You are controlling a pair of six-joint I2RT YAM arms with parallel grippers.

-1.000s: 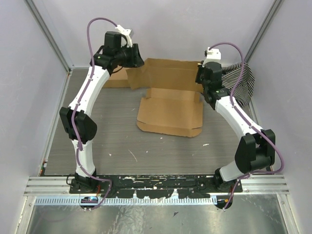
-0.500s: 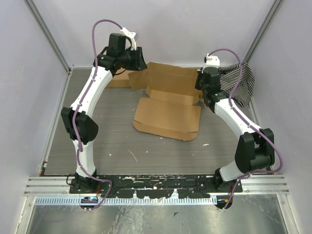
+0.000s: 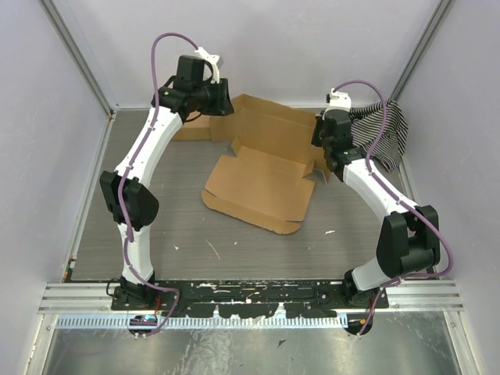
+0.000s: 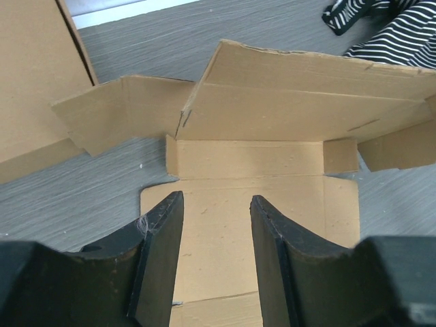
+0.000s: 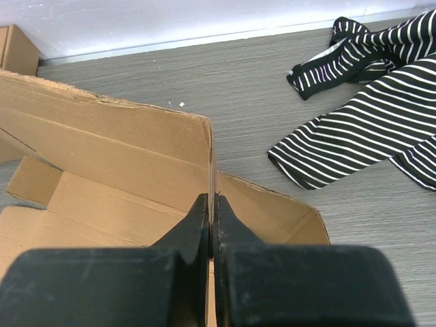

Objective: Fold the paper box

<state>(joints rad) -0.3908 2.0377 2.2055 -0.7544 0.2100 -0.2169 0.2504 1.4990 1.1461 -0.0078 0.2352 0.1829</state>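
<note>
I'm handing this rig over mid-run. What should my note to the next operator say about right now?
The left gripper is open and holds nothing, hovering over the paper box.
The right gripper is shut on an upright flap at the box's right end.
The box sits mid-table, with its rear panel raised and its front panel flat on the table.
Done: rear partly lifted.
Left: raise the remaining walls, tuck the tabs, close the lid.
</note>
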